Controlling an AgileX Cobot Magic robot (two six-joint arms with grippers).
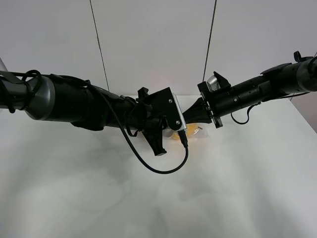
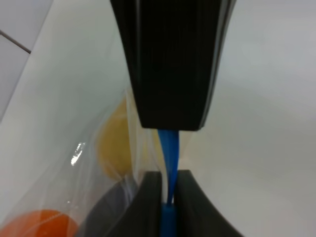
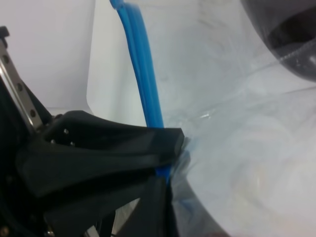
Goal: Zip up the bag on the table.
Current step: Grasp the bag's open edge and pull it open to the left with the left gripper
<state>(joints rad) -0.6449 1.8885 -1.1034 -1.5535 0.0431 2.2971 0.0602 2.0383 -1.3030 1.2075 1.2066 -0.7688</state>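
The bag (image 2: pixel 94 168) is clear crinkly plastic with a blue zipper strip (image 2: pixel 170 148) along one edge. Through it I see a yellow pear (image 2: pixel 114 143), an orange (image 2: pixel 39 224) and a dark eggplant (image 2: pixel 106 210). My left gripper (image 2: pixel 169 200) is shut on the blue strip. My right gripper (image 3: pixel 167 165) is also shut on the zipper strip (image 3: pixel 143 74), at the bag's (image 3: pixel 237 148) edge. In the exterior high view both arms meet over the bag (image 1: pixel 192 132), which lies on the white table (image 1: pixel 74 188); only a yellow-orange patch of it shows.
The left arm (image 1: pixel 99 106) and the right arm (image 1: pixel 247 91) reach in from either side, and a black cable (image 1: pixel 148 166) loops down under the left wrist. Pale wall panels stand behind the table.
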